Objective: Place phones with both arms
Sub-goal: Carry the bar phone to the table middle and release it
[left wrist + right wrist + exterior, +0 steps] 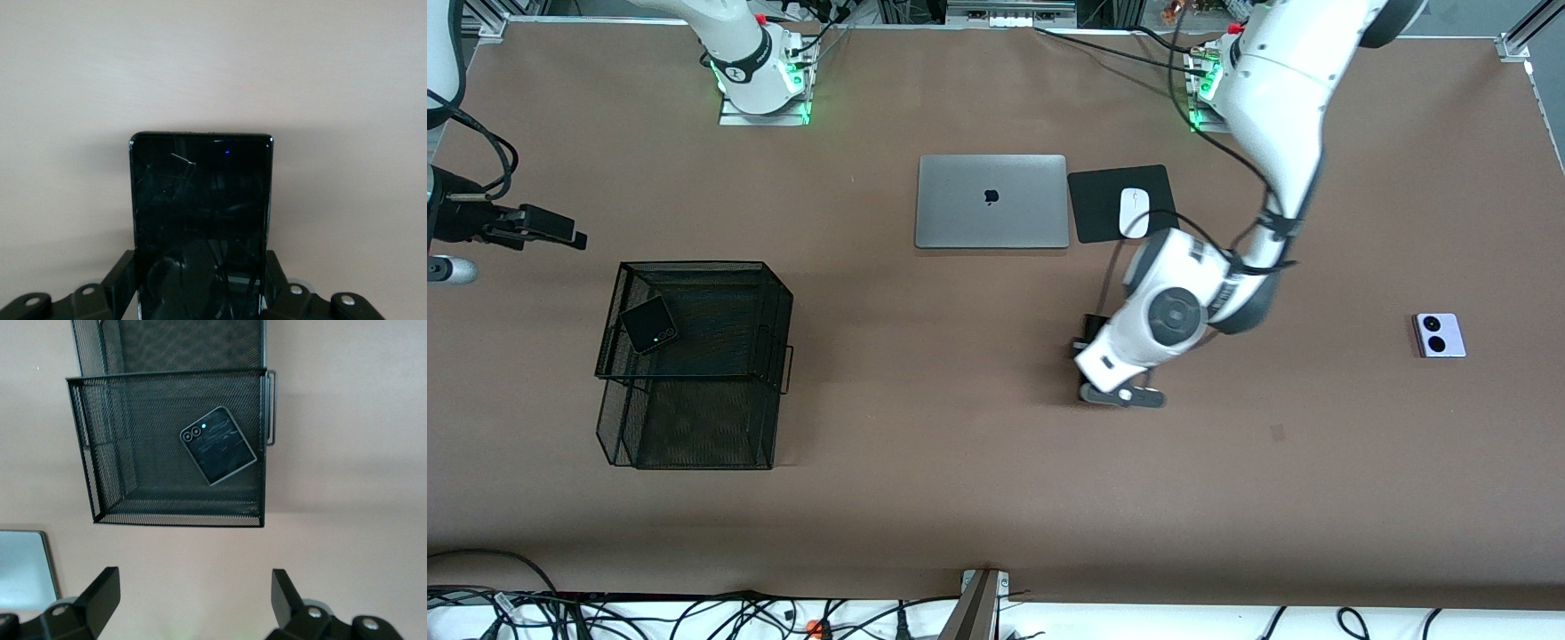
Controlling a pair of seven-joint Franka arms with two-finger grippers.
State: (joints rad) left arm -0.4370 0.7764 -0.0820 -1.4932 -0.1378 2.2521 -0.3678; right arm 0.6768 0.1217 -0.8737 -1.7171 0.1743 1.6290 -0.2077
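Note:
The long slim black slab phone [200,200] stands between the fingers of my left gripper [200,267], which is shut on its long edges. In the front view that gripper [1090,351] is low over the middle of the table, and the left arm's wrist hides most of the phone. The small black flip phone [649,324] [218,445] lies in the upper tier of a black wire mesh basket [694,267] [167,377]. The lavender-white flip phone [1440,335] lies on the table toward the left arm's end. My right gripper [569,236] [193,587] hangs open and empty over the table beside the basket.
A shut silver laptop [991,201] lies near the robots' bases, with a white mouse [1134,212] on a black pad [1094,200] beside it. The brown table [960,462] stretches bare toward the front camera. Cables run along the front edge.

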